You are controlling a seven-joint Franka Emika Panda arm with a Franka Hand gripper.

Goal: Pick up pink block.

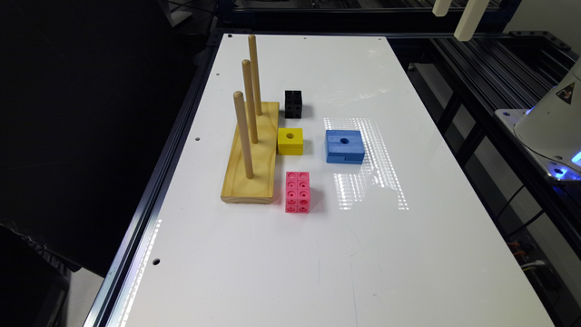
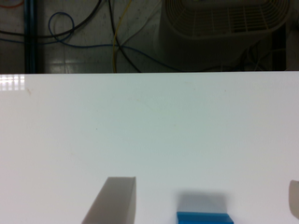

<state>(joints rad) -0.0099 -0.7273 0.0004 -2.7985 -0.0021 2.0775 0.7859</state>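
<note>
We find the pink block (image 1: 297, 191) lying flat and free on the desk (image 1: 408, 254), untouched. Just beside it at 9 o'clock is the wooden peg base (image 1: 252, 168); the yellow block (image 1: 290, 141) sits near at 12, the blue block (image 1: 345, 146) at 1. The pincer (image 2: 212, 200) is spread wide, holding nothing, with the blue block far below its fingers (image 2: 114, 200). Risks, in our judgement: descending on blue instead, or a finger fouling the peg base.

The pink block (image 1: 297, 192), made of small joined cubes with a round hole in each face, is laid flat on the worktop (image 1: 317, 254), two cubes wide.
</note>
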